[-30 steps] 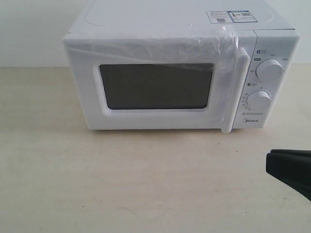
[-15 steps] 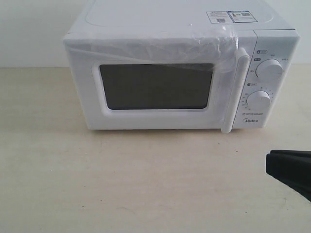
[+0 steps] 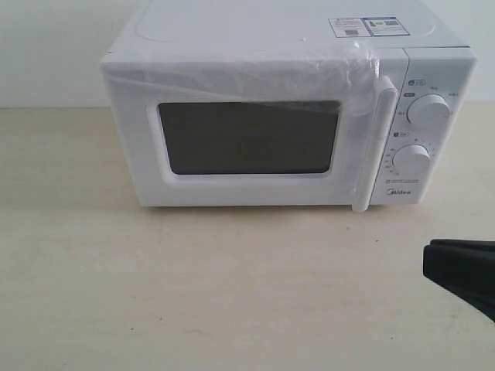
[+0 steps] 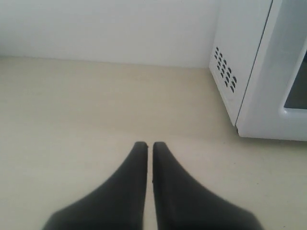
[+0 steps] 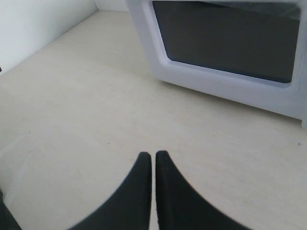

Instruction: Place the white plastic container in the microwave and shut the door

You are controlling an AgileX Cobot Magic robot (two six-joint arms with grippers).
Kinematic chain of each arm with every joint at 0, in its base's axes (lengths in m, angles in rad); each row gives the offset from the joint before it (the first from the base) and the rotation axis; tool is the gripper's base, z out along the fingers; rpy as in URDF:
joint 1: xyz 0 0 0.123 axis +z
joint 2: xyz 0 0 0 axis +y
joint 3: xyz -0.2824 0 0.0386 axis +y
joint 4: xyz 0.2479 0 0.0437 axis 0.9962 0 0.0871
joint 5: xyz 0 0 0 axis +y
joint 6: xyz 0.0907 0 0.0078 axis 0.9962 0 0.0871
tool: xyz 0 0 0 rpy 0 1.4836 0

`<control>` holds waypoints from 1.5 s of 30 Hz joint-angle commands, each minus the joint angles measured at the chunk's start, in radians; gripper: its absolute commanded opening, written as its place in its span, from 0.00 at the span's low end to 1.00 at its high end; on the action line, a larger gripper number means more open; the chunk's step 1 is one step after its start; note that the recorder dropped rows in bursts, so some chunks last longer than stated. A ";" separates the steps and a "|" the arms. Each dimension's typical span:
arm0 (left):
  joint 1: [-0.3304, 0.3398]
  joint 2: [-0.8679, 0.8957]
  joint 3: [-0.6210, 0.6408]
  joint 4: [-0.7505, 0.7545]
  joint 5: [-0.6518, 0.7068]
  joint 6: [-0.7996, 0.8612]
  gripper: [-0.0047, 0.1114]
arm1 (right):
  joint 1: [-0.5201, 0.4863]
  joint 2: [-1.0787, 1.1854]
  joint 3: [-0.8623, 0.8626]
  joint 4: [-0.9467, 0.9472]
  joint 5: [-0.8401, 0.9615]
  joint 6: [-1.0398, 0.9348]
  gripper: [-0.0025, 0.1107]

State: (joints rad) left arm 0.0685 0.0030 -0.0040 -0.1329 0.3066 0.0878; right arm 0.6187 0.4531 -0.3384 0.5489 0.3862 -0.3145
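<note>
The white microwave (image 3: 433, 73) stands at the back of the table, its door (image 3: 247, 139) shut, with a dark window, a vertical bar handle (image 3: 373, 147) and loose clear film along its top. The white plastic container shows in no view. My right gripper (image 3: 430, 259) sits low at the right edge of the exterior view, in front of the microwave. In the right wrist view it (image 5: 153, 155) is shut and empty, facing the door (image 5: 225, 38). My left gripper (image 4: 149, 145) is shut and empty beside the microwave's vented side (image 4: 235, 52); the exterior view does not show it.
The microwave has two round dials (image 3: 428, 110) (image 3: 412, 160) on its right panel and a sticker (image 3: 367, 26) on top. A pale wooden table (image 3: 193, 286) runs in front, and a white wall (image 4: 110, 28) stands behind it.
</note>
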 commanded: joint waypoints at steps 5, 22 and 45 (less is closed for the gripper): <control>0.003 -0.003 0.004 -0.005 0.002 0.008 0.08 | 0.001 -0.001 0.001 -0.004 -0.007 -0.002 0.02; 0.003 -0.003 0.004 -0.005 0.001 0.010 0.08 | 0.001 -0.001 0.001 -0.004 -0.007 -0.006 0.02; 0.003 -0.003 0.004 -0.005 0.001 0.010 0.08 | -0.610 -0.332 0.001 -0.188 -0.043 -0.176 0.02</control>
State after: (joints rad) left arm 0.0685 0.0030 -0.0040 -0.1329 0.3066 0.0918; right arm 0.0479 0.1546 -0.3384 0.4166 0.3467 -0.4590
